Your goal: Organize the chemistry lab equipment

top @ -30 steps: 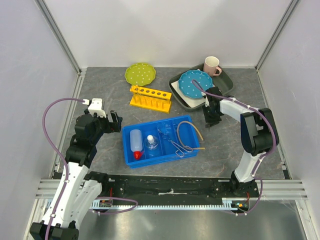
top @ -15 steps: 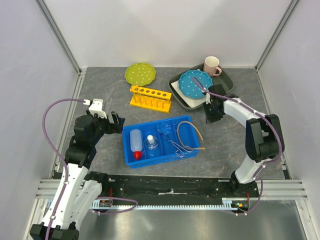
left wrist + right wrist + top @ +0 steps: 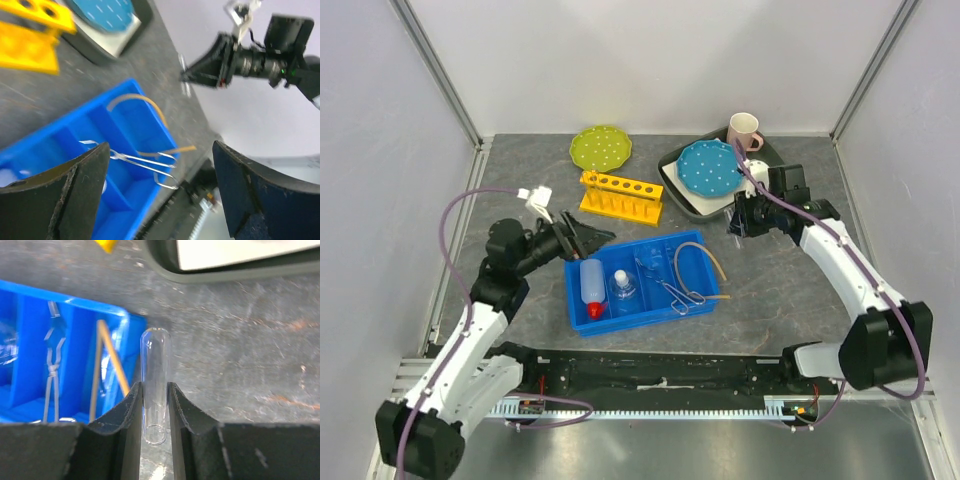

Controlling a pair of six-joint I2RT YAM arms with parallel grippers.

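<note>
Our right gripper (image 3: pixel 154 390) is clamped on a clear test tube (image 3: pixel 155 350) over the grey table (image 3: pixel 240 360), just beside the blue tray (image 3: pixel 582 322); our left gripper (image 3: pixel 588 238) gapes wide near the tray's far-left corner; squeeze bottle (image 3: pixel 591 285), flask (image 3: pixel 624 288), tongs (image 3: pixel 675 290) and tubing (image 3: pixel 705 262) lie in the tray.

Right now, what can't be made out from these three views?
Top view: the test tube held by the right gripper is too small and clear to see.
Left wrist view: blurred; the squeeze bottle and flask lie behind a finger or past the left edge.
Right wrist view: the blue tray is cut off at the left edge; its left compartments are out of frame.
</note>
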